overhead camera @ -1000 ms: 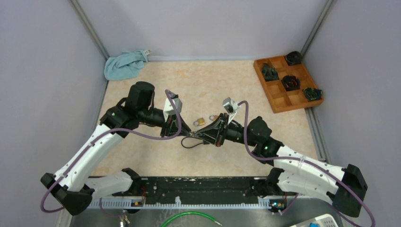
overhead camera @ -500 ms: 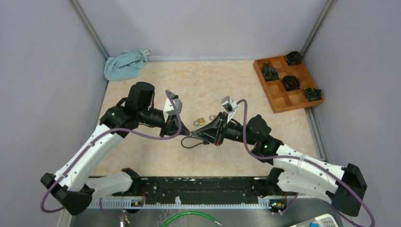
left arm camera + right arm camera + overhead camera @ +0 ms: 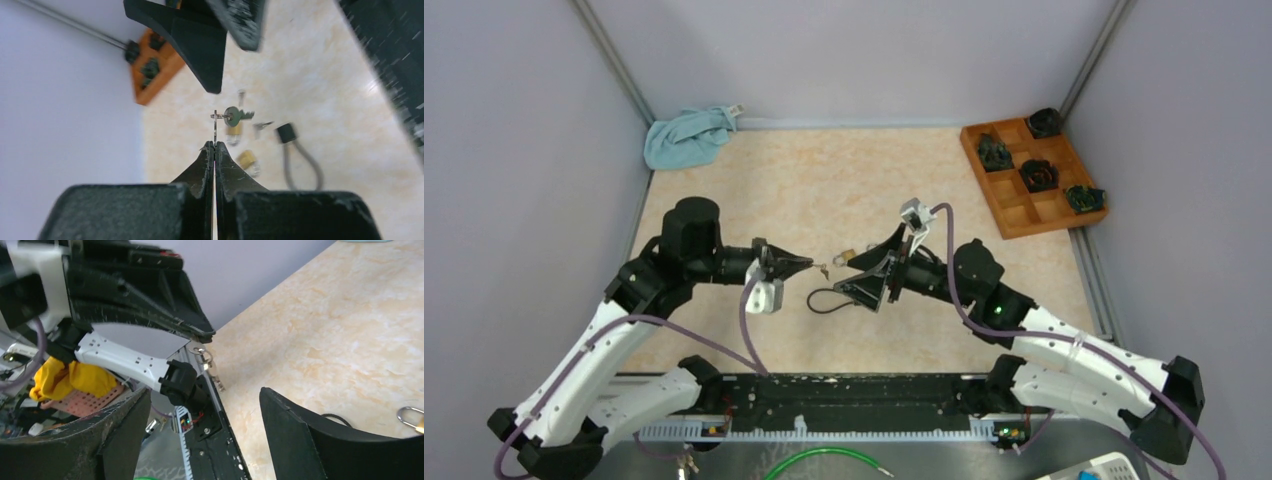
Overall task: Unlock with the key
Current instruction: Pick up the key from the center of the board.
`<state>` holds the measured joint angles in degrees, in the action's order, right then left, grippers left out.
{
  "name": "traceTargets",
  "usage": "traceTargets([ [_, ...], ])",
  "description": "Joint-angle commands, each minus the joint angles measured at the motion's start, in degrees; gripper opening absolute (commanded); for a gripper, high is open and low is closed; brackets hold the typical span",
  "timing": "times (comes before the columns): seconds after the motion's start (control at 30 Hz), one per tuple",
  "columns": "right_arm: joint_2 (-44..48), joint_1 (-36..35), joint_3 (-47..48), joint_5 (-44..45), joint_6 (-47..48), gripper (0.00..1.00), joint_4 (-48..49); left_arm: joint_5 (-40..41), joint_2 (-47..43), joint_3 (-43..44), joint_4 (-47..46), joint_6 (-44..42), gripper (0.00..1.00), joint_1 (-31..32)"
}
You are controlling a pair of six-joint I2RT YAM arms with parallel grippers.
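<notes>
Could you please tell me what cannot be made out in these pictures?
- Top view: the padlock is too small to show its keyhole.
- Right wrist view: the right edge cuts off a padlock; only its shackle shows.
- Left wrist view: brass pieces beyond the key ring are blurred.
- Top view: dark items in the tray are too small to identify.

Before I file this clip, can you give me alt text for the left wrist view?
The left gripper, shut, pinches a thin key ring with a key on it above the marbled table. Beyond lie brass padlocks and a black cable loop; the right gripper's open fingers hang at the top.
</notes>
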<state>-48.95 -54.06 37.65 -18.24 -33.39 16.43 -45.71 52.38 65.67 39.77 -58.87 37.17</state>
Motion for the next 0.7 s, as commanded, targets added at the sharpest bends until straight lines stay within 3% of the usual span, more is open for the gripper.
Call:
traceTargets([
  [0.0, 3.46, 1.99, 4.43, 5.82, 0.25, 0.80, -2.26, 2.70, -5.75, -7.19, -3.49, -33.65, 0.00, 0.37],
  [0.13, 1.67, 6.19, 5.41, 0.62, -4.84, 0.78, -0.50, 1.03, -11.22, -15.87, -8.33, -56.61, 0.00, 0.44],
  [0.23, -1.26, 6.95, 5.18, -3.93, -7.83, 0.76, 3.09, -0.64, -13.71, -20.43, -12.68, -65.93, 0.00, 0.37],
  [0.37, -4.91, 6.90, 4.66, -7.35, -10.31, 0.73, 6.42, -1.23, -14.81, -23.28, -16.06, -72.20, 0.00, 0.40],
  [0.67, -10.76, 6.91, 0.95, -12.88, -16.74, 0.64, 17.60, -2.66, -14.76, -25.04, -21.31, -76.91, 0.00, 0.36],
])
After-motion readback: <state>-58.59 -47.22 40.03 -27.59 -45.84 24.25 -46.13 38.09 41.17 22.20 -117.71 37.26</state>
